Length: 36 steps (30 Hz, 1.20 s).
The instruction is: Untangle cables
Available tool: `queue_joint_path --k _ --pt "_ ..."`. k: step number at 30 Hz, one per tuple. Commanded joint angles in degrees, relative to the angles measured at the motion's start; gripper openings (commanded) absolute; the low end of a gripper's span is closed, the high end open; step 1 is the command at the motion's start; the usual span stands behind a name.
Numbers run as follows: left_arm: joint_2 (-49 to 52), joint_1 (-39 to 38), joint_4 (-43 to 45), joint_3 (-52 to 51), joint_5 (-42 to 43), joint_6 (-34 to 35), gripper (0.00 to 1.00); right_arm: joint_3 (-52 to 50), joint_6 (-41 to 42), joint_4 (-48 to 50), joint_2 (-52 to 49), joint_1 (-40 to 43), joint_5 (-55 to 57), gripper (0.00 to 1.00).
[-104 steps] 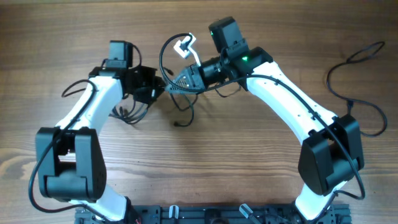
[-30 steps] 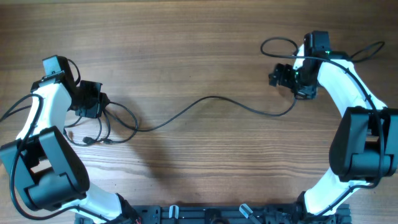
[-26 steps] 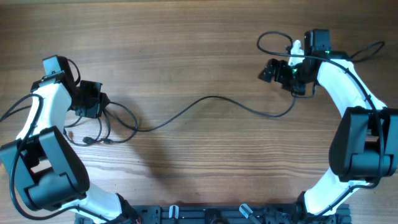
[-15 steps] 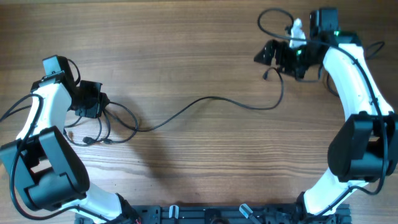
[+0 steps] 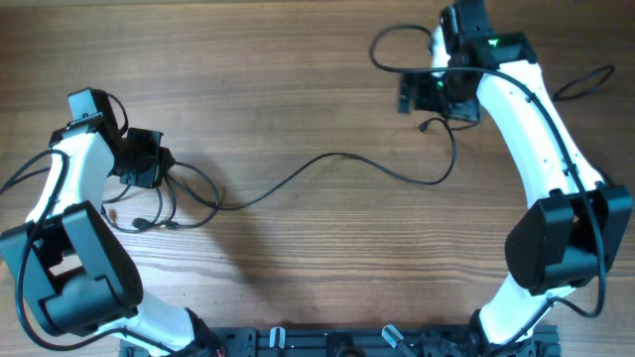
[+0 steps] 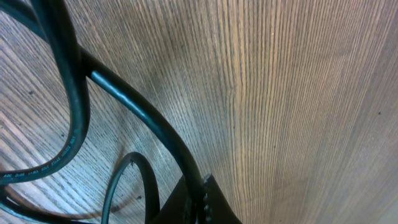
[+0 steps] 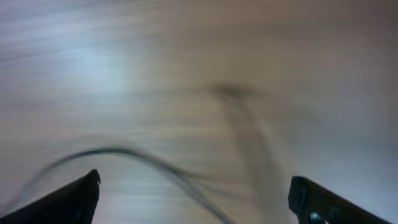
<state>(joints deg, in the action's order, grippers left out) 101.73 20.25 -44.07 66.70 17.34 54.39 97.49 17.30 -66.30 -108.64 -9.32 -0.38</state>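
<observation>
- Left claw [image 5: 151,164] sits at the left end of the long strand [image 5: 337,156], jaws fully closed, pinching the cables [image 6: 137,112]. In the left wrist view a black cord runs straight into the dark fingertips at the bottom edge.
- Bundle [image 5: 144,224] of loose loops and small plug ends lies on the near side of the long strand's left end. It is just beside the left claw, and one loop touches the strand's end.
- Long strand itself lies flat on the table [image 5: 298,79]. It rises in a soft hump at mid-table, dips, then hooks up toward the far side at its right end.
- Its free plug end [image 5: 425,125] rests at the top of that hook, apart from any claw.
- Right claw [image 5: 415,94] hangs just past the long strand's right end, on the far side. The jaws are spread wide and grip nothing.
- Right wrist view is motion-blurred: the two fingertips [image 7: 87,190] stand far apart at the lower corners. Only a smeared dark line on wood shows between them.
- Loop [image 5: 375,45] curls farther out than the long strand's right end, beyond the right claw and near the far table edge. Whether it touches the claw, cannot tell.
</observation>
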Motion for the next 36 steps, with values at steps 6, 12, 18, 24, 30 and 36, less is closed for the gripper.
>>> queue_joint_path --k 6,12,18,24,30,36 --pt "0.5 -0.24 0.09 -0.5 -0.92 0.52 0.05 -1.14 -5.22 -8.09 0.11 8.15 -8.39 1.0" --pt "0.5 -0.24 0.07 -0.5 -0.92 0.5 0.05 -7.89 -11.06 -3.43 0.11 6.16 -25.44 1.0" --pt "0.5 -0.24 0.07 -0.5 -0.92 0.5 0.05 -15.67 -11.72 6.12 0.11 0.33 -30.86 1.0" --pt "0.5 -0.24 0.09 -0.5 -0.9 0.52 0.06 -16.35 -8.59 15.96 0.11 -8.24 -31.21 0.99" --pt "0.5 -0.24 0.07 -0.5 -0.9 0.5 0.06 -16.39 9.7 26.62 0.11 -15.82 -28.13 0.99" --pt "0.5 -0.24 0.07 -0.5 -0.92 0.5 0.06 -16.41 17.7 32.76 0.11 -22.51 -27.39 1.0"
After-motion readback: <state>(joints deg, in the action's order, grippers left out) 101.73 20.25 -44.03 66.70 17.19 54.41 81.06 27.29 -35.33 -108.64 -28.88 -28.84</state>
